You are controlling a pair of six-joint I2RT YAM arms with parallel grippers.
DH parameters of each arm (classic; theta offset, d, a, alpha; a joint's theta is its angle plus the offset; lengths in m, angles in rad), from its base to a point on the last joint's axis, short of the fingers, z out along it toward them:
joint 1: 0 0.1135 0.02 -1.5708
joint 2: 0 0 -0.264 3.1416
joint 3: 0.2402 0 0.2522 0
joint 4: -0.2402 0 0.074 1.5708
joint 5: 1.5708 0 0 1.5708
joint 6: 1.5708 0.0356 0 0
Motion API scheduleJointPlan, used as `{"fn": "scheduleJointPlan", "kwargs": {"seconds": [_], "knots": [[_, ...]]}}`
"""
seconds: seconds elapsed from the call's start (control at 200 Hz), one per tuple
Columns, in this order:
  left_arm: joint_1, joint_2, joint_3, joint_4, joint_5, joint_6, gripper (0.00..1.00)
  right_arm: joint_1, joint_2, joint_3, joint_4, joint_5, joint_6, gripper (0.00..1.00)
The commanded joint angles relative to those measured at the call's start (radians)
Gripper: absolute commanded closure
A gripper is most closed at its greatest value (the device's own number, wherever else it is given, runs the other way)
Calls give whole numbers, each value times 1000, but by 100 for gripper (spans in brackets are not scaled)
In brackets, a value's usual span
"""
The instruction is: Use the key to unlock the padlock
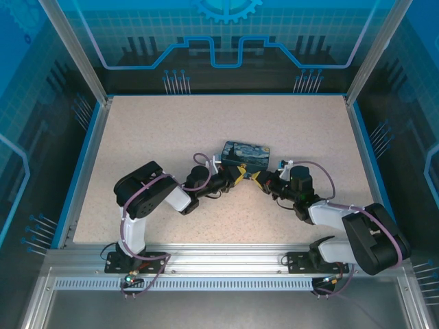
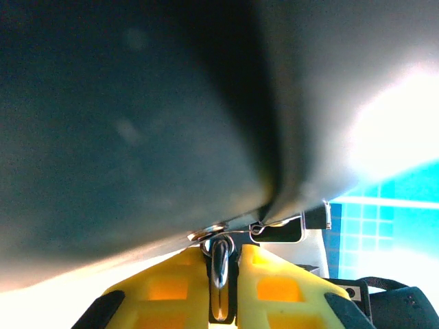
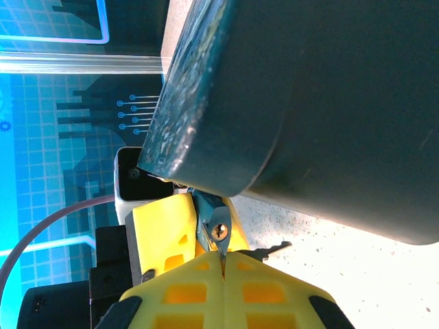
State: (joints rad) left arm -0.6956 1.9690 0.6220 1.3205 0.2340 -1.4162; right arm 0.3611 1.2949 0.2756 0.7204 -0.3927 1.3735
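Step in hand: the two hands are meeting at the near edge of the painted box (image 1: 245, 153), so I judge the key is being lined up with the lock, not yet turned
Padlock (image 3: 211, 221): a small bluish metal piece with a brassy spot is sitting just under the box's near corner, low over the counter (image 1: 171, 130), between the two hands
Right hand (image 3: 223, 255): its yellow fingers are pressing together just short of the padlock; it is shut, not gaping
Key (image 3: 273, 247): a toothed blade is poking out just beside the right fingertips; how it is being held I cannot tell
Left hand (image 2: 221, 250): its fingers are pinching narrow on a thin silvery metal loop (image 2: 219, 264); whether that is the shackle or the key's ring I cannot tell
Next move: probably bringing the blade square to the keyhole; one hand is needing to steady the lock while the other is pushing in and twisting; the box is crowding both wrists
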Motion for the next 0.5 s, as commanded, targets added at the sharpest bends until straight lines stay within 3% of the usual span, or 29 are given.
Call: {"fn": "scheduleJointPlan", "kwargs": {"seconds": [0.0,0.49], "knots": [[9,-39,38,79,18,-10,100,13,-7,2,-4,17,-3,100],[10,-38,38,79,19,-11,100,12,-46,-9,-83,45,-40,100]]}}
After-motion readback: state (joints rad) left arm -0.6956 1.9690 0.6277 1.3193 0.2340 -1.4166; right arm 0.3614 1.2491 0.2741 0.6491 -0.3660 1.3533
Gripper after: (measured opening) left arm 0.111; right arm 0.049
